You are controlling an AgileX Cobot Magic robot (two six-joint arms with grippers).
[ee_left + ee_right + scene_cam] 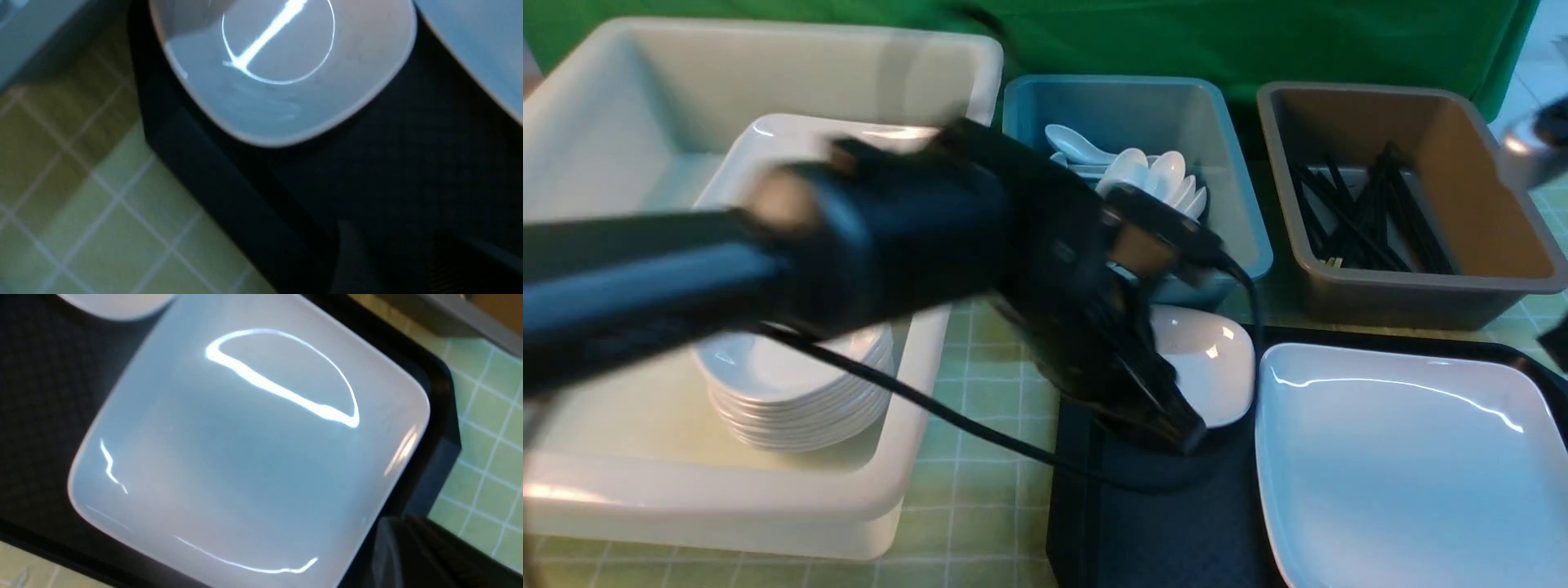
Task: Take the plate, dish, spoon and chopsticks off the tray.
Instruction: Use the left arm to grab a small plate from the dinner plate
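The black tray (1160, 531) holds a small white dish (1217, 367) at its far left and the large white plate (1405, 457) to the right. My left gripper (1172, 425) points down over the tray just in front of the dish (282, 73). Its dim fingers (351, 257) stand apart, open, with only tray (408, 163) between them. My right gripper (408, 547) is shut and empty at the plate's (245, 457) edge, over the tray rim (441, 428). Spoons (1152, 171) lie in the teal tub, and chopsticks (1364, 212) in the brown tub.
A big white tub (768, 506) on the left holds a stack of small dishes (800, 392) and large plates. The teal tub (1233, 196) and brown tub (1503, 245) stand behind the tray. Green checked cloth (980, 490) covers the table.
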